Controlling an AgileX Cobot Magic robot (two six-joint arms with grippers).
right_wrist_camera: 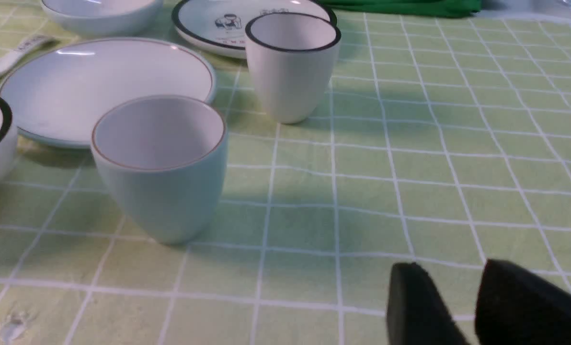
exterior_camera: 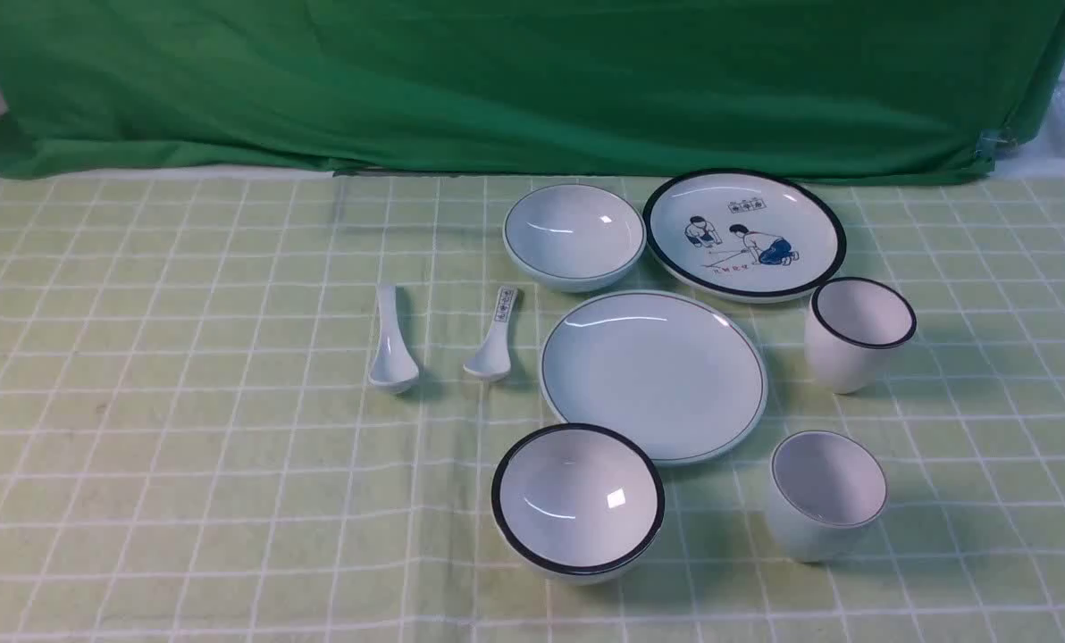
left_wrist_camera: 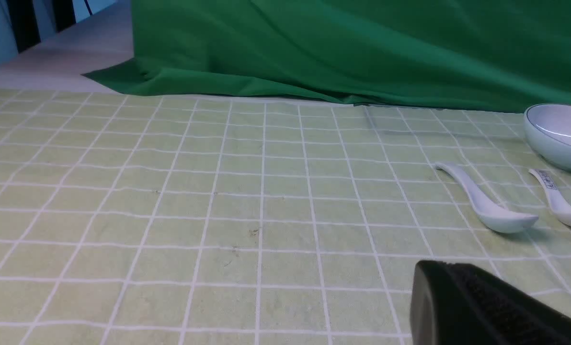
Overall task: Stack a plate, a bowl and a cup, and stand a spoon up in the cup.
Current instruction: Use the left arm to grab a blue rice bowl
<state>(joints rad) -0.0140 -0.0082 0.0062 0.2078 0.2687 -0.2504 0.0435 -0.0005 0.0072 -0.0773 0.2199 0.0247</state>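
Left gripper (left_wrist_camera: pixel 439 297) is pinched closed. The spoon (left_wrist_camera: pixel 486 206) lies well ahead of it, with the bowl (left_wrist_camera: pixel 558 139) farther on. Right gripper (right_wrist_camera: pixel 458 287) has its fingers a bit apart, holding nothing — cup (right_wrist_camera: pixel 161 167) stands near, ahead of it, plate (right_wrist_camera: pixel 98 86) just past the cup. Nothing stacked yet.

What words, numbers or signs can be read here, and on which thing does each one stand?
No text can be read with certainty.
On the picture plate, above the two figures: a small dark block of marks, too small to read.
On the same plate, below the figures: faint reddish marks, blurred.
On the marked spoon, on its handle: blue marks, too small to read.
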